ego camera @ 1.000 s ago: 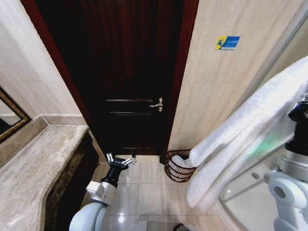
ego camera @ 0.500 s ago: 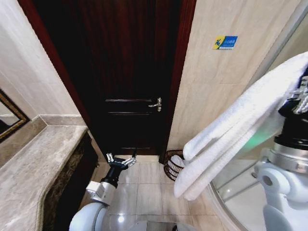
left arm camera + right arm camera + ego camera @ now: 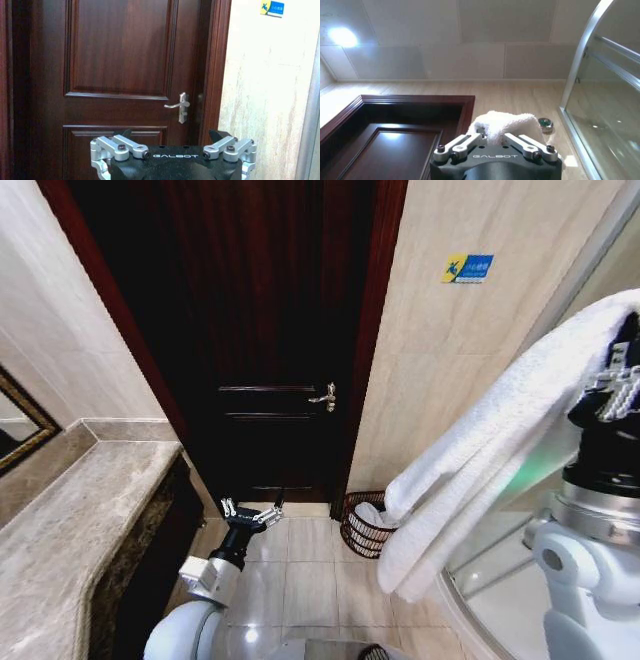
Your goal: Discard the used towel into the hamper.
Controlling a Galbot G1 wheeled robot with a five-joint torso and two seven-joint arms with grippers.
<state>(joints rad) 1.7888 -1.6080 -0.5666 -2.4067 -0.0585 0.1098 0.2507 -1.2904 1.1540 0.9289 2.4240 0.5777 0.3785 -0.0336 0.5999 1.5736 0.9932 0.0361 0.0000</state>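
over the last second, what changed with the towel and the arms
The right gripper, shut on the white terry towel, barely moved, and the towel's hanging end still covers part of the dark red-brown open-bar hamper. The left gripper stayed open and low before the door.

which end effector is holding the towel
The right end effector, raised high at the right, is shut on the white towel, which drapes down toward the hamper. The left end effector hangs low, open and empty, facing the door.
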